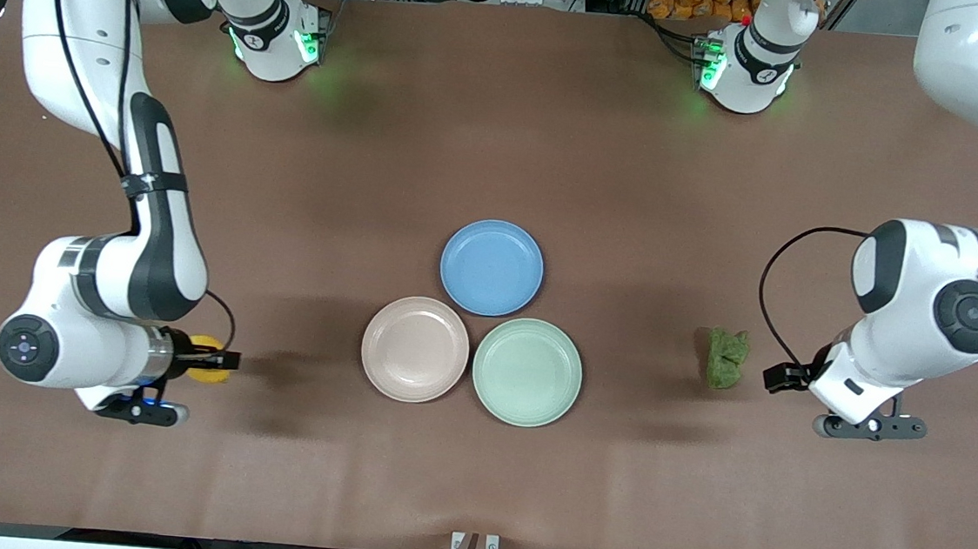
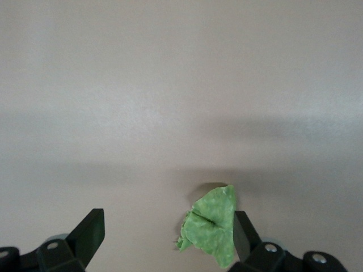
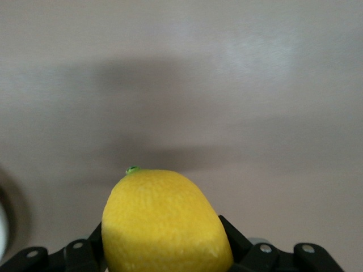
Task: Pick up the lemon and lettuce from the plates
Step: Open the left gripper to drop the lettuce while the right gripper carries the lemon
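The right gripper (image 3: 164, 258) is clamping the lemon (image 3: 164, 224) between its fingers (image 3: 235, 243), the fruit's long axis running straight out from the fingertips with its green-tipped end leading. It is hanging low over bare tabletop (image 1: 473, 483) at the right arm's end, well apart from the beige-pink plate (image 1: 415, 349).

The left gripper (image 2: 167, 235) is standing with its fingers (image 2: 91, 229) spread wide and gripping nothing. The lettuce (image 2: 211, 224) is lying on the tabletop, well below the open fingers and touching neither. In the front view the lettuce (image 1: 727, 358) is sitting toward the left arm's end, below the left gripper (image 1: 786, 376) and well apart from the mint green plate (image 1: 527, 372).

Both plates and the blue plate (image 1: 491, 267) are lying bare, so both items look already off them.
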Controlling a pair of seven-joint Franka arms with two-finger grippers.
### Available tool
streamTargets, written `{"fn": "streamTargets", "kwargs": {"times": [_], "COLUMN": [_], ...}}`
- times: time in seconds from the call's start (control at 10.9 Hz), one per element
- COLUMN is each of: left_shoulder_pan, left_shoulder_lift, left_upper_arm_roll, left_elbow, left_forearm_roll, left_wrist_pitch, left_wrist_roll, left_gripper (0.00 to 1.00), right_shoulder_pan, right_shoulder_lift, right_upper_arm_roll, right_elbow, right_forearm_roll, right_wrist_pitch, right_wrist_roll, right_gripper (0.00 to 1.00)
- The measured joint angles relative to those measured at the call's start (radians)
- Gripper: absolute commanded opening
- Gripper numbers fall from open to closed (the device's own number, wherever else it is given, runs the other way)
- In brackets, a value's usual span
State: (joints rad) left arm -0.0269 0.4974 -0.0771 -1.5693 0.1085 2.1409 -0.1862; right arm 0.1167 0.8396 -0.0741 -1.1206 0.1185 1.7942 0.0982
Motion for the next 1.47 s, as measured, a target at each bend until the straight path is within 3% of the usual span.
{"fn": "streamTargets", "kwargs": {"times": [0.64,1.1,1.28,1.47], "left_shoulder_pan": [0.010,0.003,0.001,0.000], "left_shoulder_lift": [-0.153,-0.244,-0.265,-0.295], "left_upper_arm_roll": [-0.002,-0.012,-0.041,-0.065], "left_elbow": [0.037,0.046,0.047,0.048], "left_forearm_roll": [0.000,0.000,0.000,0.000], "left_wrist_pitch": [-0.117,-0.177,-0.226,-0.276], "left_wrist_roll": [0.000,0.000,0.000,0.000], "left_gripper": [1.00,1.00,1.00,1.00], "right_shoulder_pan": [-0.177,-0.195,-0.202,-0.203], "right_shoulder_lift": [0.002,0.005,-0.012,-0.066], "right_upper_arm_roll": [-0.001,-0.001,-0.001,-0.001], "right_elbow": [-0.029,-0.119,-0.169,-0.301], "right_forearm_roll": [-0.023,-0.054,-0.056,-0.057], "right_wrist_pitch": [-0.012,0.006,0.078,0.216], "right_wrist_roll": [-0.220,-0.236,-0.240,-0.255], "right_gripper": [0.61,0.61,0.61,0.61]}}
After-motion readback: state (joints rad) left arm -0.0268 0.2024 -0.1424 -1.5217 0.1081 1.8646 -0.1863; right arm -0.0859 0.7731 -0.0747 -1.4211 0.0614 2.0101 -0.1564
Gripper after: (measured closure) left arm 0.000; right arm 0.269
